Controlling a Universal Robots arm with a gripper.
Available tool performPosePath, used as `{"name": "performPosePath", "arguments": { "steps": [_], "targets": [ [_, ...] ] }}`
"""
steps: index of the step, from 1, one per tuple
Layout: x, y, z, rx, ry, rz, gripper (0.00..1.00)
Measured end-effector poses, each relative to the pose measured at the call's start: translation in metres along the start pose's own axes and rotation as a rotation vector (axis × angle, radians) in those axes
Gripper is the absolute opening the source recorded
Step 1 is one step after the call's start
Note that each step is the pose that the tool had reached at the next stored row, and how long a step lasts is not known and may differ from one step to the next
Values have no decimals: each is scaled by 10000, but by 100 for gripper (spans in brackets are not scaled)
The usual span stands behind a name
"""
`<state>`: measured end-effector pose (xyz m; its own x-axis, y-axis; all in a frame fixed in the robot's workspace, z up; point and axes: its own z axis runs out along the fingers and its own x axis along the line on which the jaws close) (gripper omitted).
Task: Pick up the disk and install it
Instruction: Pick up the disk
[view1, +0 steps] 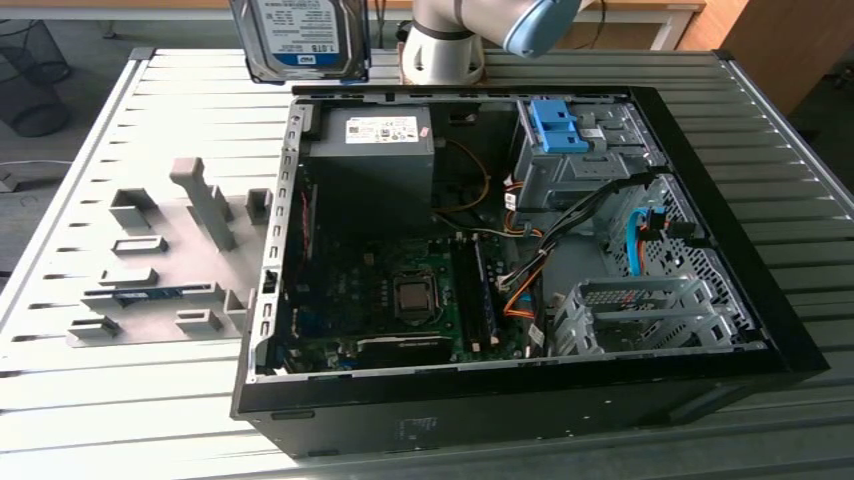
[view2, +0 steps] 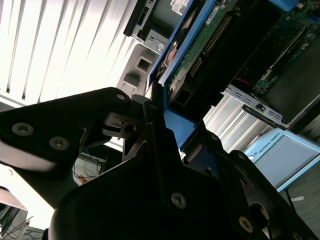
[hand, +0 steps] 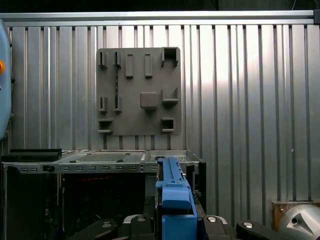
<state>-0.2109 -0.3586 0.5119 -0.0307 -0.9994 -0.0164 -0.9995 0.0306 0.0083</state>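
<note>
My pincer (view2: 180, 125) is pinching the disk (view1: 300, 40) by its blue caddy. The disk hangs upright in the air, lifted clear, near the open computer case's (view1: 534, 400) rim.

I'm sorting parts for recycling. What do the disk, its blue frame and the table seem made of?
The disk: silver metal casing, slightly glossy, with a paper-like white-and-blue label. Its blue frame: probably moulded plastic, uniform colour, smooth satin surface. The table: apparently ribbed sheet metal, pale grey, reflecting bright sunlight.
</note>
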Motion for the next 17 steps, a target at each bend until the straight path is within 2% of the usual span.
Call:
{"name": "performPosePath", "arguments": {
  "steps": [17],
  "targets": [
    [-3,-103,-1,1,0,0,37]
  ]
}}
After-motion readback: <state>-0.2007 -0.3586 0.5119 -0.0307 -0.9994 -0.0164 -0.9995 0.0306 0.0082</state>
